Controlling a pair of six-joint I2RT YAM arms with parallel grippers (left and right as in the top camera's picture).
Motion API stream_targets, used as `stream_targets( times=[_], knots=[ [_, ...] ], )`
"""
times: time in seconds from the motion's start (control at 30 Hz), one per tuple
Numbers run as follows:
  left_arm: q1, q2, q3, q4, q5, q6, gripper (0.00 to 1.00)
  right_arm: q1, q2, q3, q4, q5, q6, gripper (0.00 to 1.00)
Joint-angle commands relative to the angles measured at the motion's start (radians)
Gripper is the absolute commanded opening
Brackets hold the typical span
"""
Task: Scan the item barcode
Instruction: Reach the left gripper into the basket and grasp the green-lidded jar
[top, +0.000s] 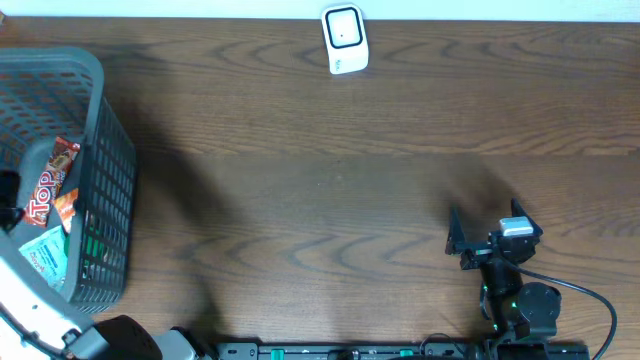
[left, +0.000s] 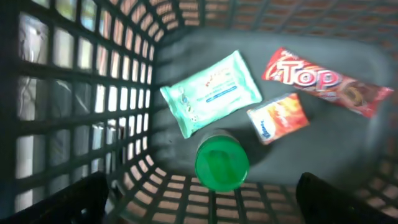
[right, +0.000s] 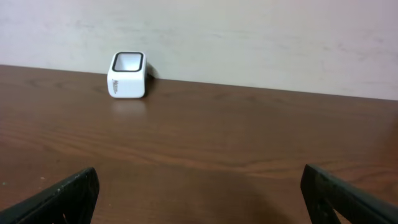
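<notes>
Several items lie in the dark grey mesh basket (top: 105, 170) at the table's left end. They are a red "Top" bar (left: 326, 81), a mint-green wipes pack (left: 211, 93), a small orange packet (left: 278, 118) and a container with a green lid (left: 222, 163). My left gripper (left: 211, 198) hangs open above the basket floor, just in front of the green lid, holding nothing. The white barcode scanner (top: 345, 40) stands at the table's far edge, also seen as scanner (right: 127, 74). My right gripper (top: 487, 228) is open and empty over bare table at the front right.
The basket's walls (left: 81, 93) rise close around the left gripper on its left and near sides. The right arm's base and cable (top: 560, 295) sit at the front right edge. A pale wall (right: 249, 37) runs behind the scanner.
</notes>
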Motion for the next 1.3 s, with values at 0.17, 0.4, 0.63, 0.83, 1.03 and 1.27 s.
stream_targets(
  times=[0.17,0.4,0.63,0.83,1.03,1.27],
  knots=[
    [0.006,0.006,-0.292,0.21,0.075,0.008,0.96,-0.006,-0.003,-0.001,-0.004,0.005,0.014,0.99],
    [0.005,0.006,-0.405,0.291,0.119,0.029,0.97,-0.006,-0.003,-0.001,-0.004,0.005,0.014,0.99],
    [0.005,0.006,-0.494,0.395,0.172,0.081,0.97,-0.006,-0.003,-0.001,-0.004,0.005,0.013,0.99],
    [0.005,0.006,-0.535,0.439,0.183,0.081,0.97,-0.006,-0.003,-0.001,-0.004,0.005,0.014,0.99],
    [0.005,0.007,-0.59,0.487,0.224,0.081,0.97,-0.006,-0.003,-0.001,-0.004,0.005,0.014,0.99],
    [0.005,0.018,-0.677,0.544,0.243,0.081,0.97,-0.006,-0.003,-0.001,-0.004,0.005,0.014,0.99]
  ],
)
